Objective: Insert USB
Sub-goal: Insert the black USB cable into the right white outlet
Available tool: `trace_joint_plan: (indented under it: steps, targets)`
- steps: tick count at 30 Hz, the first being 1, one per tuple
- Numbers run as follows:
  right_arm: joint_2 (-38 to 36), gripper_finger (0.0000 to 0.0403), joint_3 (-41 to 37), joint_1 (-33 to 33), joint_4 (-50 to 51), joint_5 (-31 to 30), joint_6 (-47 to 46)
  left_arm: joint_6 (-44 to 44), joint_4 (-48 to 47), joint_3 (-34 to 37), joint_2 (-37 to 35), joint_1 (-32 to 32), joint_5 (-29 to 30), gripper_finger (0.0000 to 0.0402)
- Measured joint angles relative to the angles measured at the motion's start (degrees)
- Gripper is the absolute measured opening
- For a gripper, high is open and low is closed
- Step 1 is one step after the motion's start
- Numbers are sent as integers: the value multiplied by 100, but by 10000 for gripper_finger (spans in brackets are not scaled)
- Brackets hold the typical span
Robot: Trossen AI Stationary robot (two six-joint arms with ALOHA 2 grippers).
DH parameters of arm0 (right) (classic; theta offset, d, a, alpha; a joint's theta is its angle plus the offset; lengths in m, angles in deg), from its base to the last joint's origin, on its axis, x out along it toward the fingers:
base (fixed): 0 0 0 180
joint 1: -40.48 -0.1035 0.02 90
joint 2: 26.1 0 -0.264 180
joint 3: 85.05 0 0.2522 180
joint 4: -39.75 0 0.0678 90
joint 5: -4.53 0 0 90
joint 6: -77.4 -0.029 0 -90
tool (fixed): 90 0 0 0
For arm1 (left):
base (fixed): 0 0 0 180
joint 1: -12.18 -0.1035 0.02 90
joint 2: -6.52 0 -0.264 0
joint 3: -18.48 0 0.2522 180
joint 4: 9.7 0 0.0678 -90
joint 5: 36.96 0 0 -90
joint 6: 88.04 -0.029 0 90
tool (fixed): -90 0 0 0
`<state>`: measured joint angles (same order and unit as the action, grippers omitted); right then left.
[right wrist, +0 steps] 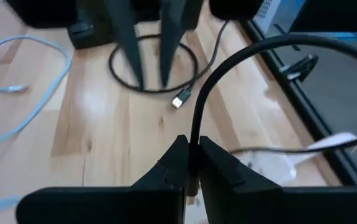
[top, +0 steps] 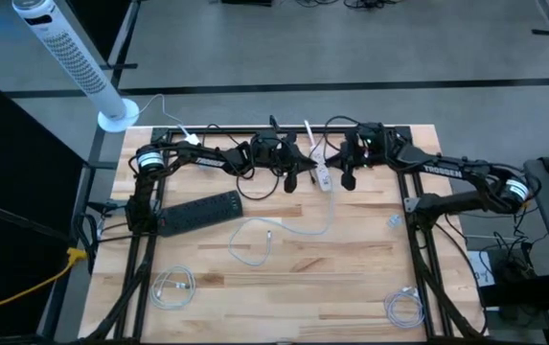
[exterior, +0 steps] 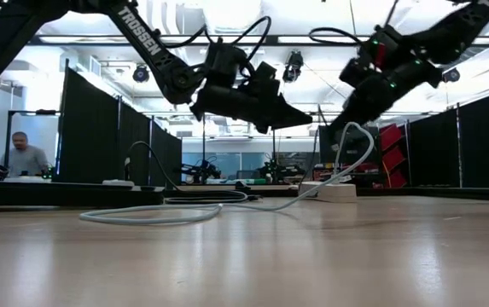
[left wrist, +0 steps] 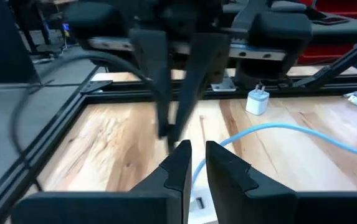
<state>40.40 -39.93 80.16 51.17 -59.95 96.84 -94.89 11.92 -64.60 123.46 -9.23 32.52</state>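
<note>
On my far left a white perforated tower fan (top: pixel 71 59) stands off the pale wooden table (top: pixel 351 278), and a person (exterior: pixel 26 157) sits in the room beyond. On the table's left side lies a long black power strip (top: pixel 201 212), and nearer the front edge a small coiled white cable (top: pixel 171 287).

My left gripper (top: pixel 291 182) hangs above the back middle of the table with its 2 fingers a narrow gap apart, gripping nothing. In my left wrist view a small white charger cube (left wrist: pixel 257 101) stands on the table by the back rail.

Just right of that, a small white power adapter block (top: pixel 324 178) rests on the table between my 2 grippers. A pale blue-white cable (top: pixel 284 228) runs from it forward across the middle of the table in a loose loop.

My right gripper (top: pixel 349 178) hovers beside the block, its jaws clamped on a thin black cable (right wrist: pixel 210 87) that arches up and away. In my right wrist view a metal USB plug (right wrist: pixel 180 99) lies loose on the table ahead, at the end of a black cable coil (right wrist: pixel 154 62), not plugged into anything.

Farther right, near the front corner, sits another coiled white cable (top: pixel 403 307).
</note>
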Motion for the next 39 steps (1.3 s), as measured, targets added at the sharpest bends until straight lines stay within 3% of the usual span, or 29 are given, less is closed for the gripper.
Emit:
trace_joint_plan:
  steps: [9, 17, 25, 34, 39]
  targets:
    - [-870, 11, -1228, -2, -885, 143, -475, 181, 72, -490, 872, 33, 154, 25]
    - [-615, 11, -2225, -4, -2796, 460, -624, 46, 22, -1046, 1389, -59, 148, 25]
    - [-215, 11, -2359, -31, -3149, 886, 557, 147, -264, -1189, 1688, -33, 93, 25]
    - [601, 11, -2240, -31, -4193, 1065, 640, -34, -670, -1161, 1708, 251, 26, 25]
    - [1095, 11, -2235, -31, -4215, 1361, 786, -62, -839, -1155, 1690, 314, 57, 25]
